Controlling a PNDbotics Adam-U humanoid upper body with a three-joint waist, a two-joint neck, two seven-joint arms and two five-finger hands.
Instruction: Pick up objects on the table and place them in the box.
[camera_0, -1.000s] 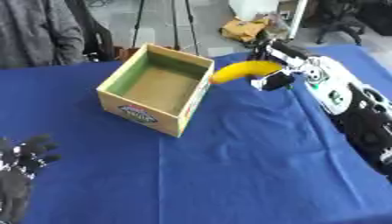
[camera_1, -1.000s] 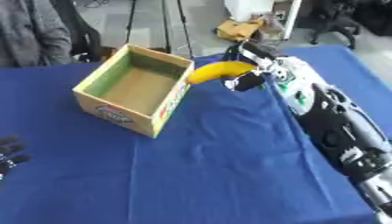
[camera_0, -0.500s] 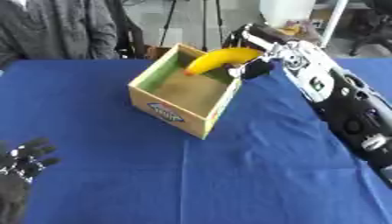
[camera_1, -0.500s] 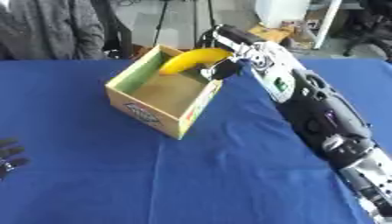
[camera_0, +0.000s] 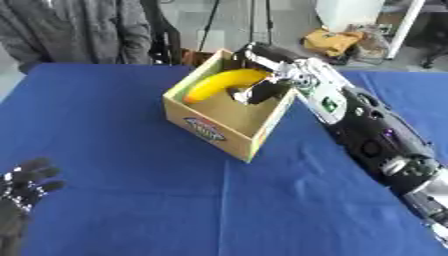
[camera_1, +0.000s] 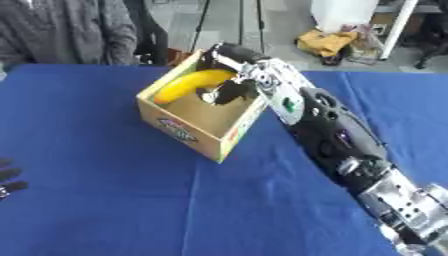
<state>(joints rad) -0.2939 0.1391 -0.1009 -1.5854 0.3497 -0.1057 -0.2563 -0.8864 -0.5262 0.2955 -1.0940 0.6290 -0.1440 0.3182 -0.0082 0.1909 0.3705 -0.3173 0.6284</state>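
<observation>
The right hand (camera_0: 262, 75) reaches in from the right, its arm (camera_0: 367, 135) stretched across the blue table (camera_0: 131, 200), and hangs over the open top of the box (camera_0: 229, 131). Its fingers are curled round one end of a banana (camera_0: 219, 84), with the thumb below the fruit and the other fingers over its top. The banana is yellow and curved, and slants down toward the left, its free end pointing at the box's left wall. It sits at about rim height, over the box's far half (whether any part of it touches the inside of the box cannot be told from either view).

The box is a wooden crate, open at the top, standing upright on the table and turned so that one corner faces the camera. A printed label shows on its near left face, and the inner edge of the rim looks green. Its floor, where it shows under the hand, is bare and brown.

The left hand (camera_0: 22, 192) rests idle at the lower left corner of the left eye view, well apart from the box, fingers relaxed and spread, holding nothing. In the right eye view only its fingertips (camera_1: 9, 182) show, at the left edge.
</observation>
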